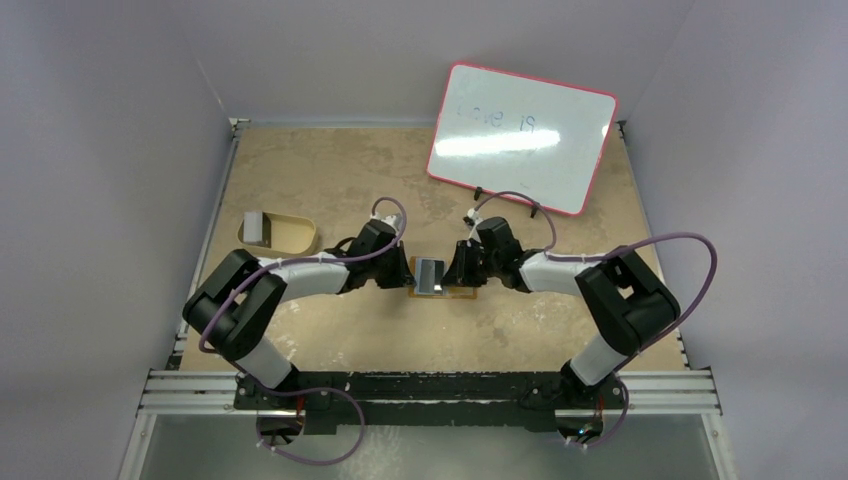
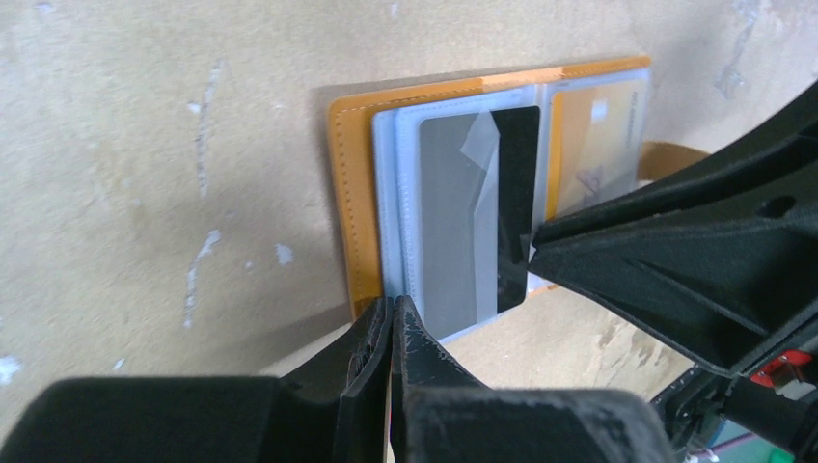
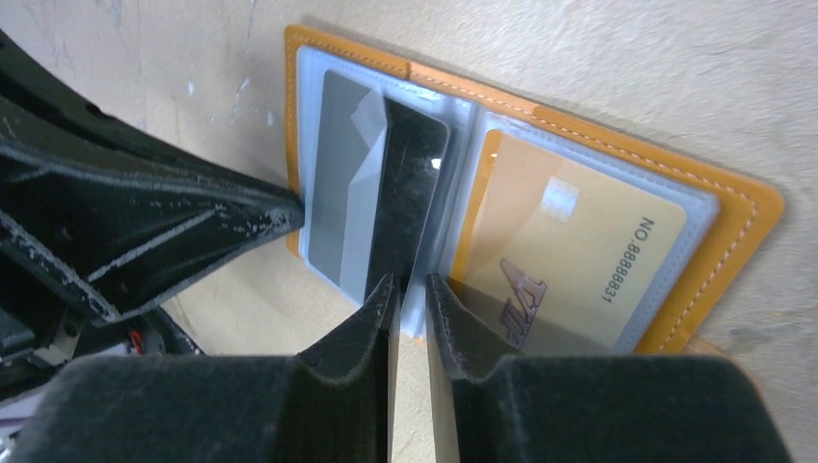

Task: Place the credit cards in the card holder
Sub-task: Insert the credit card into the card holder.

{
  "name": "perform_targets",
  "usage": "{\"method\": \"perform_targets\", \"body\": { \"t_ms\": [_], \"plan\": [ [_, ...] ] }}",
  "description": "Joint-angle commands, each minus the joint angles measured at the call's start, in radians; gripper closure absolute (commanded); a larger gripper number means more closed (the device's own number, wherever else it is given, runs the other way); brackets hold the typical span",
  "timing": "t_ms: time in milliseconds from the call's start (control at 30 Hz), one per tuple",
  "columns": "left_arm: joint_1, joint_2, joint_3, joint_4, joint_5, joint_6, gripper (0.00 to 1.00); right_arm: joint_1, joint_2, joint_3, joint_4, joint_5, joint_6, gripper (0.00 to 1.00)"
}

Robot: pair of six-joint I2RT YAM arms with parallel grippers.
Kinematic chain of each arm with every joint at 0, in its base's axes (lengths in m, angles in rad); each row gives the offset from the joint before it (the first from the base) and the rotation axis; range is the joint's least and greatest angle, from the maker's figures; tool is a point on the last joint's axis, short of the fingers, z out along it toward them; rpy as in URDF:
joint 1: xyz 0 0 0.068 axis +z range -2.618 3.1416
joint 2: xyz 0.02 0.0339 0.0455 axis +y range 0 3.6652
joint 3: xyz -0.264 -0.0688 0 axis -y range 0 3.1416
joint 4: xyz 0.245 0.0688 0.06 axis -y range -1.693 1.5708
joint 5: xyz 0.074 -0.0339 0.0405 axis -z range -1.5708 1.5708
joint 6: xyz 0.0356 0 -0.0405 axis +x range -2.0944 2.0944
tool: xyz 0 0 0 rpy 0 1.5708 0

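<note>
The orange-brown card holder (image 1: 432, 277) lies open at mid-table, its clear sleeves facing up (image 3: 743, 207). A grey credit card with a black stripe (image 2: 468, 217) sits in the left sleeve (image 3: 342, 193). A gold credit card (image 3: 569, 241) fills the right sleeve. My left gripper (image 2: 393, 304) is shut, its tips pinching the holder's near left edge between them. My right gripper (image 3: 412, 282) stands narrowly open at the near edge of the holder's middle fold. The sleeve's edge lies between its tips, and the striped card ends at its left tip.
A beige shallow tray (image 1: 296, 236) with a grey block (image 1: 255, 226) sits at the left. A pink-rimmed whiteboard (image 1: 520, 135) leans at the back right. The two arms meet over the holder from either side.
</note>
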Motion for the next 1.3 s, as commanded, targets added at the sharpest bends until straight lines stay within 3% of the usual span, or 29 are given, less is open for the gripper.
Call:
{"method": "perform_targets", "body": {
  "t_ms": [0,300,667,1267],
  "plan": [
    [0.005,-0.052,0.026,-0.113,-0.100,0.037,1.00,0.009,-0.031,0.038,-0.066,-0.013,-0.068,0.79],
    [0.005,-0.097,-0.020,0.098,-0.011,-0.082,0.78,0.007,-0.175,0.049,-0.191,0.104,-0.059,0.70],
    [0.003,-0.013,-0.047,0.266,0.034,-0.178,0.61,-0.009,-0.181,0.053,-0.233,0.231,-0.075,0.63],
    [0.004,0.031,-0.035,0.238,-0.019,-0.172,0.60,-0.017,-0.130,-0.015,-0.176,0.255,-0.065,0.62]
  ]
}}
